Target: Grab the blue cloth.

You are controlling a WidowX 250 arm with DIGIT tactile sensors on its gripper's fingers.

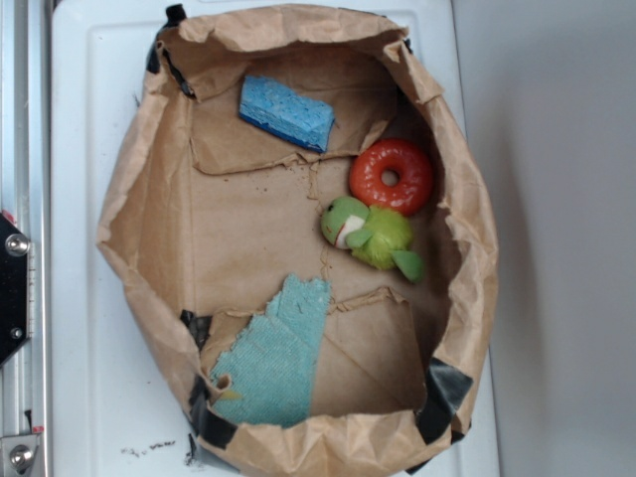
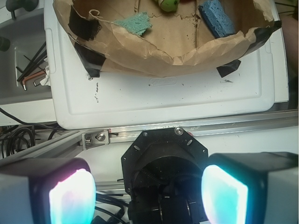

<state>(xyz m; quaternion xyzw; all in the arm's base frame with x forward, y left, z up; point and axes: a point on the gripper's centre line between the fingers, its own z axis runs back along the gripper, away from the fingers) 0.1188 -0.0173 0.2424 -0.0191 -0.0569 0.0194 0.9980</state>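
The gripper (image 2: 148,191) is only showing up in the wrist view, and it's sitting wide apart, both glowing fingers (image 2: 72,196) spread out to the left and right edges of the frame with nothing between them but the black mount behind. It's not touching or holding anything, and it's hanging well back from the paper bag (image 2: 154,58), off the near edge of the white counter (image 2: 163,100) and over the metal rail (image 2: 196,126).

The blue cloth (image 1: 278,363) is lying flat on the bag's floor, up against the bag's wall at the bottom of the exterior view, its ragged stepped edge pointing toward the middle. In the wrist view the same cloth (image 2: 135,23) is peeking over the crumpled rim on the left side.

The overhead exterior view is giving the whole layout: the blue sponge (image 1: 286,111) is resting near the opposite wall from the cloth, the red ring (image 1: 392,176) is sitting toward the right wall, and the green plush toy (image 1: 370,235) is lying right beside the ring, looks like it's touching it. The gripper isn't in that shot at all.

The wrist view is cutting off most of the bag's inside, only catching the sponge (image 2: 216,17), a sliver of the plush (image 2: 168,4) and the cloth. It is showing stuff the overhead one isn't though: some hex keys (image 2: 30,80) in a tray off the counter's left edge and black cables (image 2: 18,135) below that.
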